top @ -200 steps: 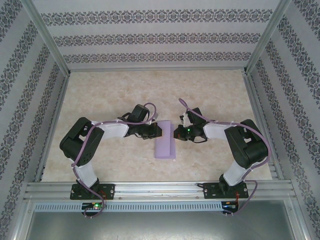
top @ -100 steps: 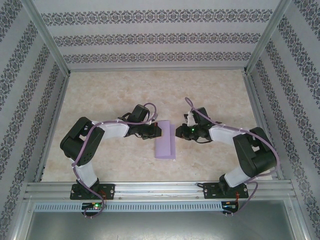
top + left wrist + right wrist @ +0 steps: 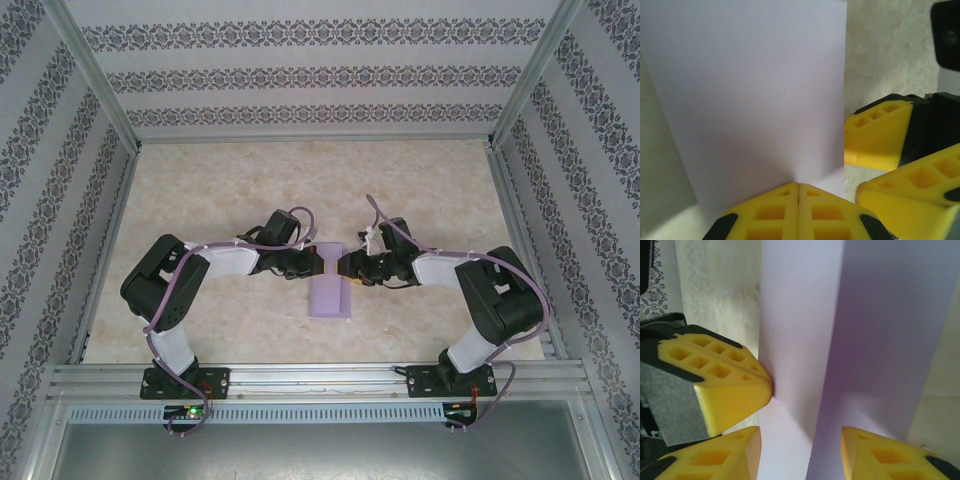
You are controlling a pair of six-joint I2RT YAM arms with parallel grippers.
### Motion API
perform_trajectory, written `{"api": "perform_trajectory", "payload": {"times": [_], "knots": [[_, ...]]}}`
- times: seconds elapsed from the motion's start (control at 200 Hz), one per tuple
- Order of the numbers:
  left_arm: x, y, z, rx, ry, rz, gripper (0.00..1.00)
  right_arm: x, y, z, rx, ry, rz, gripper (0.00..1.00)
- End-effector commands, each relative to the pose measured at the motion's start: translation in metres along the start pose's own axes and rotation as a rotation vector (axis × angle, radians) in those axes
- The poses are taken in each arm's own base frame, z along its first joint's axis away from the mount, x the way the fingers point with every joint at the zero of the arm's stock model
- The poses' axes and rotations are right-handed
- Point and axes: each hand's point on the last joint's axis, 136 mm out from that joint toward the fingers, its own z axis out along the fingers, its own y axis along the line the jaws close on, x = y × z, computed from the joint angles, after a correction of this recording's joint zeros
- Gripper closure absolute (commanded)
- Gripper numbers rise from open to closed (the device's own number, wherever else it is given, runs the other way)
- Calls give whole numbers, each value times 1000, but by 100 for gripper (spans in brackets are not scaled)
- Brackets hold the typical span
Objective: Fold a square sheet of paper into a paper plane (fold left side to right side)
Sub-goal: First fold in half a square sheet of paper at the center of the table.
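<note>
Right fingers (image 3: 880, 452) wider, over lilac paper (image 3: 330, 295)

You see: paper (image 3: 331, 288) plain matte lilac, deeper purple where shaded | surface (image 3: 230, 180) cream, marbled | walls (image 3: 300, 75) white with dark floral bands | your arms (image 3: 225, 262) black and white | cables (image 3: 152, 322) purple | jaws yellow on black | frame (image 3: 320, 375) silver-grey

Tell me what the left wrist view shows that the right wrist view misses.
Left wrist: the left gripper shut, tips against the folded lilac paper sheet, seen as one flat panel. Right wrist: the right gripper open over that paper, with a layer edge running along it. Both: the paper, the opposite arm's yellow fingers, marbled tabletop.
</note>
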Motion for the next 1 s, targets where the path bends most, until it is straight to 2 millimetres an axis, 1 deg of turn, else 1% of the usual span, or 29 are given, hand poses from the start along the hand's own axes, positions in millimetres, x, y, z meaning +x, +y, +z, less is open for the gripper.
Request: {"api": "perform_trajectory", "payload": {"times": [0.0,0.105,0.175,0.225,0.325,0.37,0.42,0.465,0.505,0.585,0.655,0.744,0.869,0.999], "knots": [[2,-5,2,0,13,11,96,-3,11,7,-45,7,-15,57],[3,-5,2,-1,14,11,96,-2,14,11,-55,15,-16,63],[3,-5,1,-2,12,10,96,-1,12,13,-48,17,-14,68],[2,-6,1,-1,7,12,96,-1,11,13,-43,16,-11,73],[0,-9,-2,1,-4,16,94,-1,5,13,-14,7,-2,88],[-1,-10,-4,2,-12,18,90,-1,2,12,4,2,-3,94],[-2,-12,-7,-1,-25,24,84,-2,0,10,27,-4,-7,97],[-3,-14,-12,-3,-40,34,76,-2,-2,9,42,-8,-11,100],[-5,-16,-17,-10,-56,45,70,-3,-3,9,51,-10,-16,100],[-7,-13,-29,-54,-89,63,63,-4,-5,7,78,-7,-26,100],[-8,-7,-38,-106,-109,70,59,-4,-7,6,101,-6,-34,100],[-4,3,-45,-166,-108,77,54,-5,-10,5,125,-4,-41,100],[6,13,-40,-187,-75,65,51,-6,-12,4,147,-2,-49,100],[12,14,-28,-181,-34,59,49,-6,-14,3,160,-1,-50,100]]}}
